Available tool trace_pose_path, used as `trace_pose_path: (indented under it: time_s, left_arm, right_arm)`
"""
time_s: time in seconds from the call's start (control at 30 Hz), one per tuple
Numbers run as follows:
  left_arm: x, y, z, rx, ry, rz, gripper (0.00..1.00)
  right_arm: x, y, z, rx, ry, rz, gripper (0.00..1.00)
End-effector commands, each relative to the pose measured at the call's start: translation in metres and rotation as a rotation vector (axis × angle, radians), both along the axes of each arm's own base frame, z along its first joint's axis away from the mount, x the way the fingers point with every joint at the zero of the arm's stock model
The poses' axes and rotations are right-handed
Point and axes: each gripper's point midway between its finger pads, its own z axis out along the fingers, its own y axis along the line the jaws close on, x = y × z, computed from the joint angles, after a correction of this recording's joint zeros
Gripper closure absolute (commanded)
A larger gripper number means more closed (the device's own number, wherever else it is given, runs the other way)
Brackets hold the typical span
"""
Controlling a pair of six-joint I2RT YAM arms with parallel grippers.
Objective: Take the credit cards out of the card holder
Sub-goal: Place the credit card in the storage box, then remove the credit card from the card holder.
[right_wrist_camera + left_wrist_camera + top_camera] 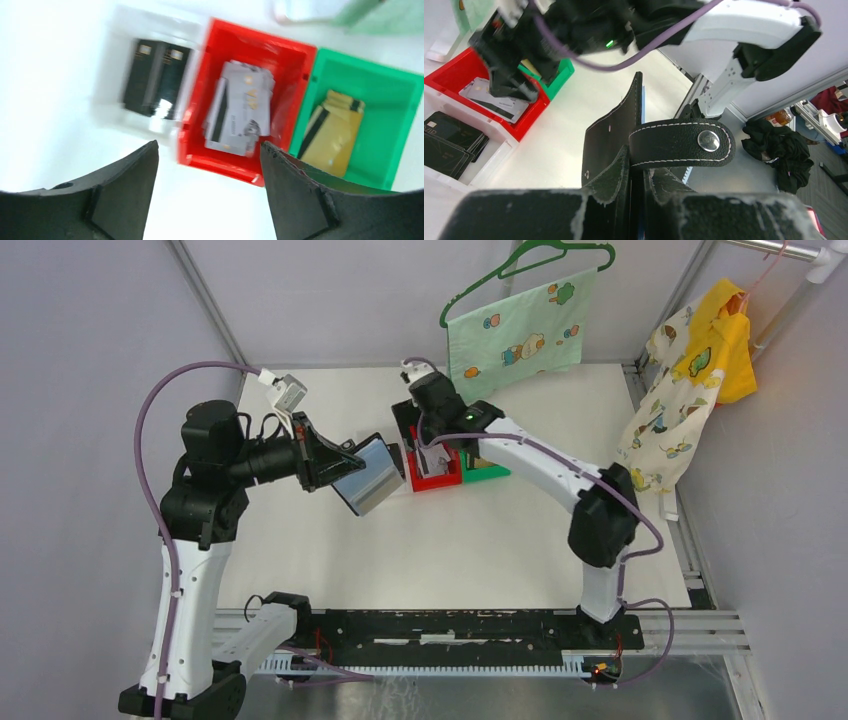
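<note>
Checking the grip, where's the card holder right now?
Top view, left of centre: the card holder is clamped in the left gripper, just left of the red bin.

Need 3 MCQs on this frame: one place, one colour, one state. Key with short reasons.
1. Where is the card holder?
A) flat on the table
B) inside the red bin
C) clamped in the left gripper

2. What colour are the cards in the green bin?
A) gold
B) black
C) grey

3. The right gripper is:
A) shut on a card
B) open and empty
C) shut on the holder

Key:
1 C, the left wrist view shows its fingers closed on the black leather.
2 A, tan-gold cards lie in that bin.
3 B, its fingers stand wide apart with nothing between them.
</note>
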Motion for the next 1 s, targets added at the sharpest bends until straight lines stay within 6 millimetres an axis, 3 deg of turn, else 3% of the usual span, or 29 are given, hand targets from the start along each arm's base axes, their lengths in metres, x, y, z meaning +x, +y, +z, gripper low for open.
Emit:
trace_pose_path:
  time_s: [0.0,0.1,0.17,0.37,0.47,0.6,0.97]
  left_arm:
    - [-0.011,-0.004,0.008,-0.008,-0.075,-0.083,0.98]
    - [-0.028,-0.007,-0.008,0.014,-0.049,-0.193,0.98]
    - [-0.031,-0.006,-0.02,0.042,-0.034,-0.215,0.98]
    - [-0.047,-0.009,-0.031,0.025,0.003,-0.328,0.98]
    - [-0.049,-0.008,-0.037,0.037,0.016,-0.358,0.98]
    - [-0.05,-0.008,-0.039,0.038,0.034,-0.372,0.98]
    - [-0.054,-0.009,-0.031,0.02,0.023,-0.382,0.98]
  right_arm:
    - [-0.018,0.015,0.105,0.353,-0.123,0.264,0.17]
    - [-0.045,0.007,0.155,0.472,-0.21,0.466,0.13]
    - [-0.07,0.004,0.175,0.509,-0.234,0.604,0.12]
    - [-0.158,0.0,0.203,0.728,-0.333,0.952,0.08]
    - [-0.198,-0.003,0.205,0.813,-0.33,1.079,0.05]
    - [-0.237,0.011,0.198,0.821,-0.312,1.184,0.02]
    - [-0.269,0.05,0.181,0.792,-0.216,1.307,0.04]
